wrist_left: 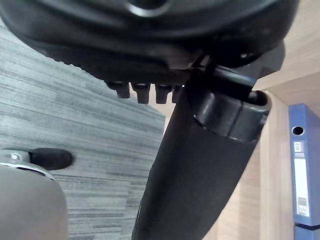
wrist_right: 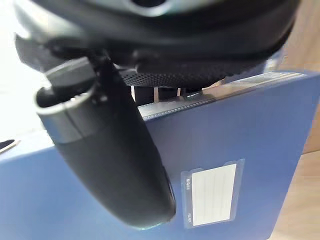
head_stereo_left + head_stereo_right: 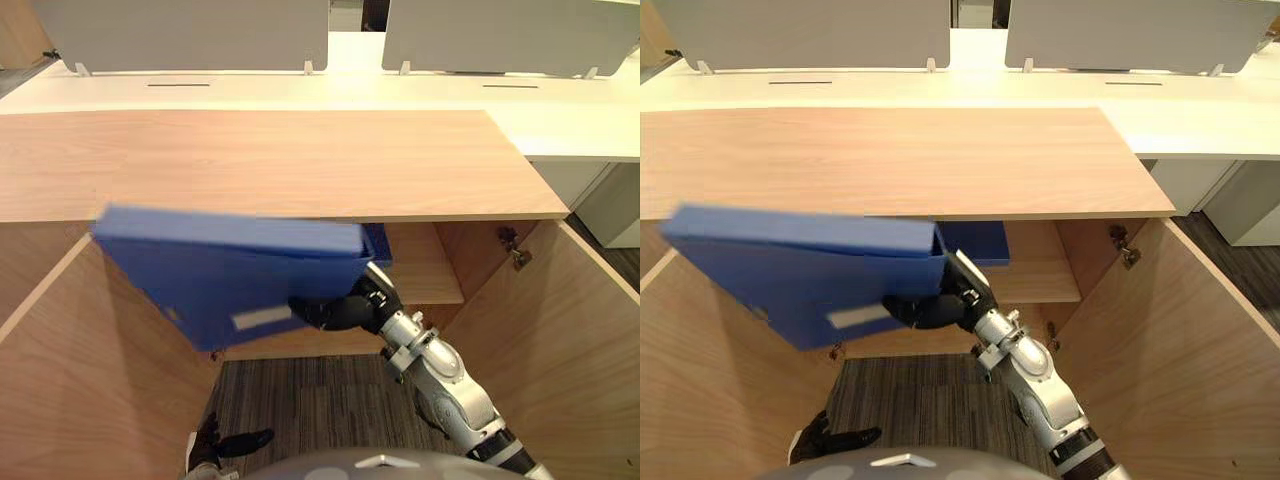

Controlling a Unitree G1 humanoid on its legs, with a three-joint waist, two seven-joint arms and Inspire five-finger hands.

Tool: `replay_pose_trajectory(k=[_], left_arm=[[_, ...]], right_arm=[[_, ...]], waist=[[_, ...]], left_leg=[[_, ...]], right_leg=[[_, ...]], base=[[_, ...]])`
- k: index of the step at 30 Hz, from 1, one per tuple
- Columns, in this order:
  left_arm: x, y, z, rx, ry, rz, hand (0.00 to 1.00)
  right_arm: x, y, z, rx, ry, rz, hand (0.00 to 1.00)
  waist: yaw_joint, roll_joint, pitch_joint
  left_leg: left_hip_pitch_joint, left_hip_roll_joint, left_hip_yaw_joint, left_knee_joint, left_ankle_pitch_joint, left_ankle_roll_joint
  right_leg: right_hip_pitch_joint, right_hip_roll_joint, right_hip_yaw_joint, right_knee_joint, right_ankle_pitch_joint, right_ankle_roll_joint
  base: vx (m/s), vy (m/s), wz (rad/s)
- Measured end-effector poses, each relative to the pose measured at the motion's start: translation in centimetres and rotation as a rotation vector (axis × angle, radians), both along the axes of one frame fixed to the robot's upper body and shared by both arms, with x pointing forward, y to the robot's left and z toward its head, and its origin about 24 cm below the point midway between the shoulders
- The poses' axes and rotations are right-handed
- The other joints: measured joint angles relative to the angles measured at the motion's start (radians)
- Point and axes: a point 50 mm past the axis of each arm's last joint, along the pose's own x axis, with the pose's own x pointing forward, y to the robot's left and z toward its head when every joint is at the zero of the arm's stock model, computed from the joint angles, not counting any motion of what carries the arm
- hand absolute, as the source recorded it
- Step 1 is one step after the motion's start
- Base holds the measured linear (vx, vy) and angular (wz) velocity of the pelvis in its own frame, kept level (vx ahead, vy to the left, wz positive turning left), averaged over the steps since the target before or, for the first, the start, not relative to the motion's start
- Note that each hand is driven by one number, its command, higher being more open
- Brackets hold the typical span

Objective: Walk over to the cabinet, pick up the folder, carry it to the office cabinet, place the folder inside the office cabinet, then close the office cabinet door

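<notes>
Two grey screens (image 3: 180, 35) stand on the white desk (image 3: 585, 135) behind the cabinet (image 3: 270, 165).

Probably an office, desk screens (image 3: 180, 35), wooden cabinet (image 3: 270, 160), carpet (image 3: 310, 400)

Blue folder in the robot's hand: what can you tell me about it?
The folder is a thick blue binder, plastic-looking, with a white label in a clear pocket. It hangs tilted before the open cabinet, below its wooden top. The right hand grips one end, thumb on the labelled side.
</notes>
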Motion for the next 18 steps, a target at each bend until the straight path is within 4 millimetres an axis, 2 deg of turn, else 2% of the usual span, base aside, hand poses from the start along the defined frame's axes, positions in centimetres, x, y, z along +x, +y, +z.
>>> replay_pose_trajectory(k=[1, 2, 6, 9, 12, 18], left_arm=[[0.2, 0.0, 0.0, -0.003, -0.002, -0.005, 1.00], [0.3, 0.0, 0.0, -0.006, -0.006, -0.007, 1.00], [1.6, -0.2, 0.2, -0.012, -0.039, -0.020, 1.00], [4.6, -0.3, 1.0, -0.002, -0.133, -0.052, 1.00], [7.3, -0.4, 2.0, 0.017, -0.214, -0.097, 1.00], [10.6, -1.1, 4.5, 0.037, -0.382, -0.109, 1.00]], right_arm=[[0.0, -0.1, -0.5, -0.029, 0.016, 0.002, 0.00], [0.0, -0.2, -0.7, -0.039, 0.023, -0.002, 0.00], [0.3, -0.6, -0.7, -0.088, 0.000, -0.037, 0.00], [1.3, -0.9, 0.2, -0.105, -0.045, -0.071, 0.00], [2.4, -1.3, 1.1, -0.096, -0.078, -0.133, 0.00], [3.0, -2.7, 2.1, -0.088, -0.115, -0.285, 0.00]], waist=[[0.002, 0.011, 0.017], [0.003, 0.007, 0.023], [0.004, 0.035, 0.126], [0.006, 0.054, 0.206], [0.007, 0.055, 0.275], [0.009, 0.065, 0.345]], left_leg=[[-0.024, 0.001, 0.000, 0.009, 0.000, 0.000], [-0.046, 0.001, -0.002, 0.020, -0.001, 0.000], [-0.177, 0.014, -0.012, 0.171, -0.050, 0.003], [-0.320, 0.033, -0.022, 0.334, -0.101, 0.006], [-0.430, 0.041, -0.027, 0.445, -0.128, 0.008], [-0.602, 0.055, -0.042, 0.601, -0.173, -0.003]], right_leg=[[-0.023, -0.001, 0.000, 0.008, 0.000, 0.000], [-0.043, -0.002, 0.000, 0.016, 0.000, 0.000], [-0.137, -0.005, -0.002, 0.098, -0.007, -0.010], [-0.267, -0.006, -0.004, 0.236, -0.045, -0.021], [-0.381, -0.020, -0.004, 0.363, -0.090, -0.025], [-0.556, -0.042, -0.014, 0.543, -0.155, -0.040]], base=[[-0.05, -0.009, 0.02], [-0.05, -0.006, 0.04], [-0.06, 0.007, 0.04], [-0.15, 0.013, 0.02], [-0.17, -0.015, 0.04], [-0.18, -0.018, 0.07]])
